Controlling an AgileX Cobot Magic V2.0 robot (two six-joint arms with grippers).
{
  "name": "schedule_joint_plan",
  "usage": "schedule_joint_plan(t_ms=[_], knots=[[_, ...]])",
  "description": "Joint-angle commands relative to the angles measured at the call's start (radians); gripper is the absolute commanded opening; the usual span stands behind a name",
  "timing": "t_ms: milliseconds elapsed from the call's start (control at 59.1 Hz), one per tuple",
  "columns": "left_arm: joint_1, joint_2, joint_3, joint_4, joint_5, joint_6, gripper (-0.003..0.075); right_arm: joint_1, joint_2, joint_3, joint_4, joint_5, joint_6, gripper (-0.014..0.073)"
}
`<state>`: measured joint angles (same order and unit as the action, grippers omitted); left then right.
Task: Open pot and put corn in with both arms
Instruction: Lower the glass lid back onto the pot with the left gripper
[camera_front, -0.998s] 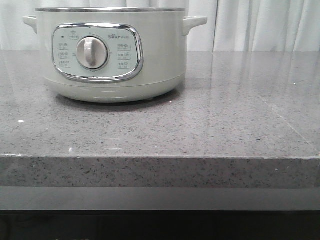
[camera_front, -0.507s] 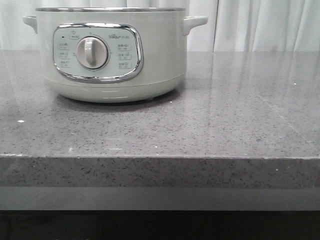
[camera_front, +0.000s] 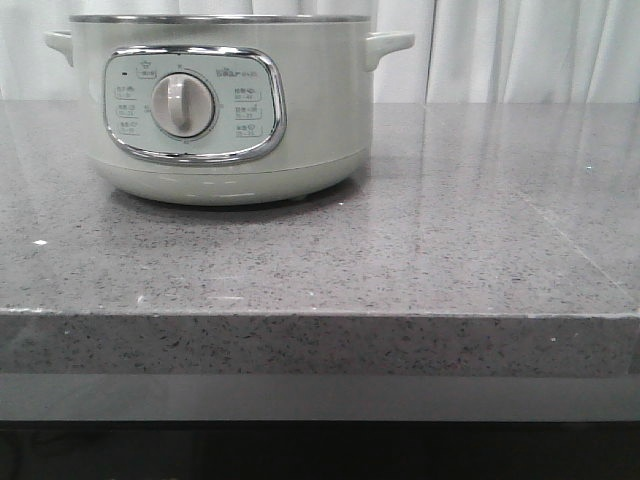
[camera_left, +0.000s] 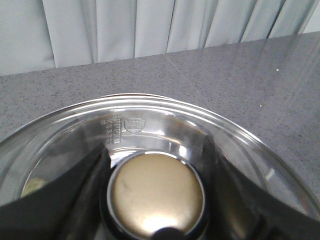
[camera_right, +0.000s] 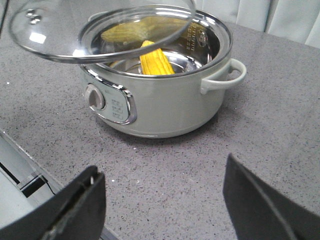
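corn (camera_right: 154, 61) lies half hidden inside pot (camera_right: 165, 105) under lid (camera_right: 100, 30).

The speckled grey stone counter (camera_front: 450, 230) carries only the pot (camera_front: 320, 120).

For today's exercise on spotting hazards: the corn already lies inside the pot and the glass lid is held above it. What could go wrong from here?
1. The left gripper holds the lid only by its knob; the lid might tilt or slip and drop.
2. The lid hangs offset past the rim, so it could strike the rim on descent.
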<state>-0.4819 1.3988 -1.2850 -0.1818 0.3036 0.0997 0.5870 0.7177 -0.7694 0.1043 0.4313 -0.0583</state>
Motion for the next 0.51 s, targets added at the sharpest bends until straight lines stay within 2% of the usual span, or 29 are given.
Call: schedule_joint_plan(t_ms=[0, 406, 490], knots=[[-0.007, -0.001, -0.083, -0.013, -0.156, 0.003, 0.0239, -0.003, -0.005, -0.026, 0.004, -0.07, 0.001, 0.0519], [-0.001, 0.148, -0.189, -0.001, -0.193, 0.003, 0.0239, -0.003, -0.005, -0.026, 0.004, -0.07, 0.001, 0.0519], [0.001, 0.158, -0.189, 0.039, -0.201, 0.003, 0.0239, -0.003, -0.005, -0.026, 0.004, -0.07, 0.001, 0.0519]])
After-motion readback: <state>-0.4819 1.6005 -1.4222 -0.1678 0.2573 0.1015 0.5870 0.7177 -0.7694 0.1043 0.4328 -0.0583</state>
